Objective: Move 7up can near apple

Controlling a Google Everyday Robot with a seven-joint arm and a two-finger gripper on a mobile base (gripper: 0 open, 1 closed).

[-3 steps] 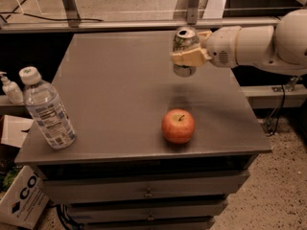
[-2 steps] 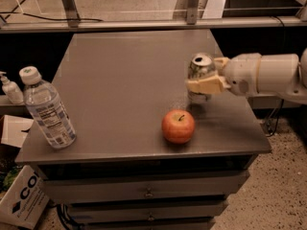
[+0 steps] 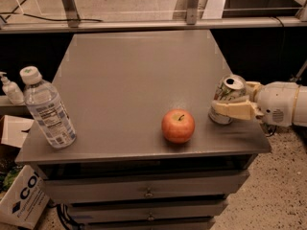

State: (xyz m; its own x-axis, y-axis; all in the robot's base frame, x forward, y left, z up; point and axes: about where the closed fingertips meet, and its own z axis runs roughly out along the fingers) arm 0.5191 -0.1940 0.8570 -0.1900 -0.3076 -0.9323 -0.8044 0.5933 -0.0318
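Note:
The 7up can [image 3: 226, 96], silvery with green and red marks and a silver top, stands slightly tilted on the grey table top [image 3: 139, 75] near its right front edge. My gripper [image 3: 230, 104] reaches in from the right and is shut on the can, one cream finger [image 3: 235, 110] across its front. The red-orange apple [image 3: 178, 125] with a dark stem sits on the table just left of the can, a small gap between them.
A clear plastic water bottle [image 3: 48, 109] stands at the table's front left corner. A soap dispenser [image 3: 10, 87] and a cardboard box [image 3: 21, 195] are left of the table. Drawers [image 3: 148, 190] sit below the top. A metal frame [image 3: 144, 23] runs behind.
My gripper has carried the can down and to the right front, from above the table's far right to the surface beside the apple.

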